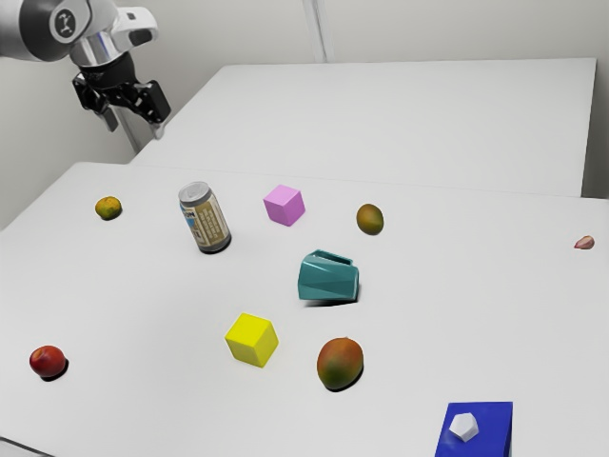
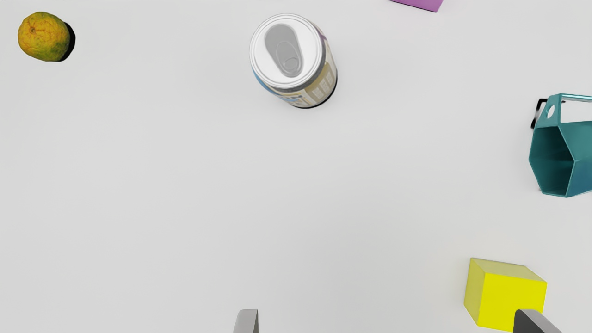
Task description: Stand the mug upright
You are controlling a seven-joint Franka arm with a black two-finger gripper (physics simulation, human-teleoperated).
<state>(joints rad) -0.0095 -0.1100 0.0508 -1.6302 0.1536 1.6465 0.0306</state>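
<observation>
See the mug [image 1: 328,279] lying on its side on the table [image 1: 162,333]; have the righting left to do. Hold nothing in the gripper [image 1: 134,128], spread wide.

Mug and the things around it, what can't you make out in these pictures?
- Mug: base end cut off by the wrist view's edge.
- Pink cube: mostly cut off by that edge.
- Yellow cube: one corner behind a finger, wrist view.
- Blue box: cut off by the exterior view's edge.
</observation>
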